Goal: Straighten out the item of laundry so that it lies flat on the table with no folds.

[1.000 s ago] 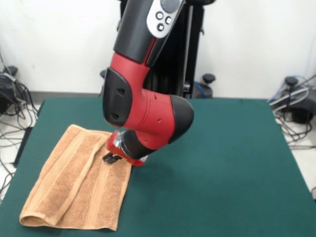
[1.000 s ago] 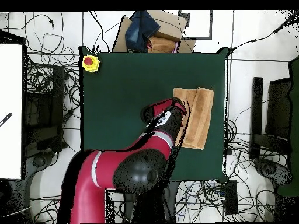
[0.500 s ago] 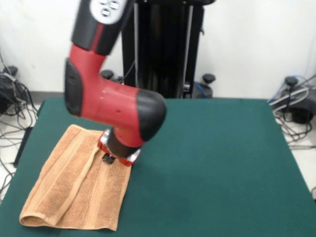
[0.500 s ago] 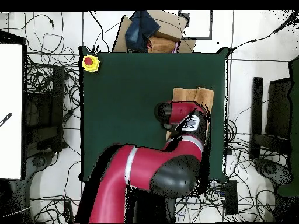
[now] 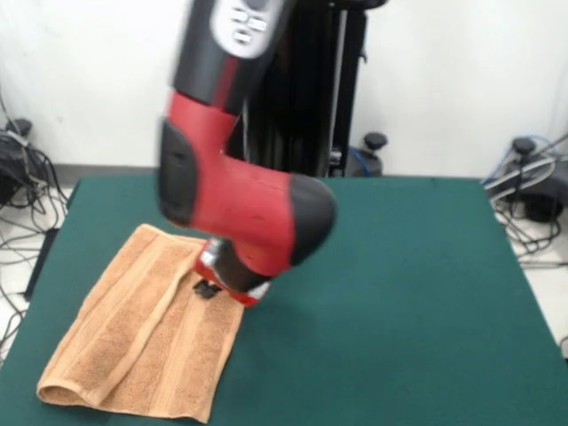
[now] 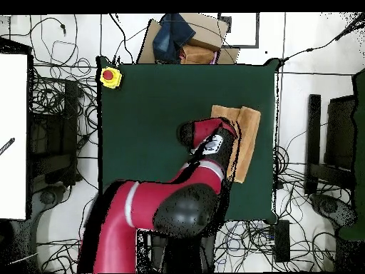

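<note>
A: Where does the towel (image 5: 142, 333) lie, and is it flat?
B: It lies on the table (image 5: 399, 293) close to the corner at the front view's lower left; it is folded over on itself, with a rolled fold at the end nearest the table edge and a raised ridge along its length.

A: What is the gripper (image 5: 207, 288) doing?
B: It sits low over the towel's far end, just beside the ridge; the fingertips show below the wrist, closed at the cloth, but any hold cannot be told.

A: Progress?
B: Judged early: the fold remains to be opened and the cloth spread flat
</note>
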Controlling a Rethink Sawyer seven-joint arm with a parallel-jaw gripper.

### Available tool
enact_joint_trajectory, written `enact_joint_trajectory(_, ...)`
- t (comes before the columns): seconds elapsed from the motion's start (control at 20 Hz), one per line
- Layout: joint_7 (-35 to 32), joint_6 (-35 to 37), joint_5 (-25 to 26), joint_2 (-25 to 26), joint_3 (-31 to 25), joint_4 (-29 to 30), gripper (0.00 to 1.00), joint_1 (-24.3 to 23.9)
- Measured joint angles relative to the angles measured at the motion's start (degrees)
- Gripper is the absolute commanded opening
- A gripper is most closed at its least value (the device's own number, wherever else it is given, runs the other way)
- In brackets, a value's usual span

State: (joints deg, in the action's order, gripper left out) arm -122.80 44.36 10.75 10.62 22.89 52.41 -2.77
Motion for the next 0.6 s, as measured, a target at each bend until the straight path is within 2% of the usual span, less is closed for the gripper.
enact_joint_trajectory(0.15,-3.2,2.1,0.0,2.3,2.5,-2.9,0.0,4.0)
enact_joint_trajectory(0.3,-5.2,2.4,0.0,2.8,3.1,-3.6,0.0,5.4)
enact_joint_trajectory(0.6,-9.0,2.0,-0.8,2.1,2.2,-3.0,0.0,4.9)
